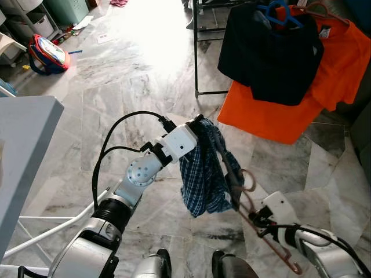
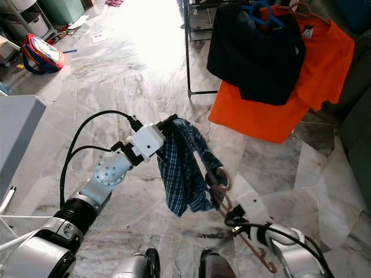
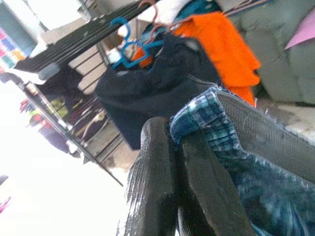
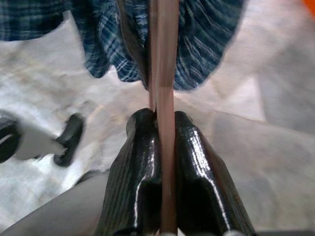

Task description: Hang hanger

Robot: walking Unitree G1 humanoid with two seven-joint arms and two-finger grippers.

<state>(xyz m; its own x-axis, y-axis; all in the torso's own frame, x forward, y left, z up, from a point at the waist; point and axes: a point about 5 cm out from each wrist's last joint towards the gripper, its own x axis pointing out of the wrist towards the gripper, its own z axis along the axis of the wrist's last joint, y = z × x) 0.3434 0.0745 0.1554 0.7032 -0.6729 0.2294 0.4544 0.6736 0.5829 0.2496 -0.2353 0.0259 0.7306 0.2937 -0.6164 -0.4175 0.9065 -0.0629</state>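
Right now my right gripper (image 4: 165, 123) is clamped on the pink hanger (image 4: 162, 64), while my left gripper (image 3: 172, 142) pinches the blue plaid garment (image 1: 203, 168) draped over that hanger, short of the clothes rack (image 1: 196, 52).

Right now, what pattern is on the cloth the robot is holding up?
The cloth is a blue and white plaid check, clearest in the left eye view.

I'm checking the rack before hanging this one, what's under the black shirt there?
Under the black shirt hangs an orange shirt, showing right and below. The black shirt's blue hanger peeks out on top; how the orange one is hung is partly covered.
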